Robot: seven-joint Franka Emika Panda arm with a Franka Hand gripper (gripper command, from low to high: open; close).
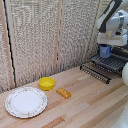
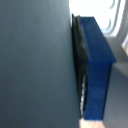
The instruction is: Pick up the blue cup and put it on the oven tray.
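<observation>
In the exterior view, the blue cup (image 1: 105,52) hangs just above the oven tray (image 1: 100,70), a dark wire rack of parallel bars at the exterior view's right. My gripper (image 1: 105,47) is shut on the cup from above, under the white arm. Whether the cup's base touches the bars cannot be told. The wrist view is filled by the cup's close, blurred grey-blue wall (image 2: 97,65), with a dark-padded navy blue finger pressed against it.
A yellow bowl (image 1: 47,83) and a small orange object (image 1: 63,92) sit on the wooden table (image 1: 90,105). A round patterned white plate (image 1: 26,102) lies at the exterior view's left. A woven screen stands behind the table.
</observation>
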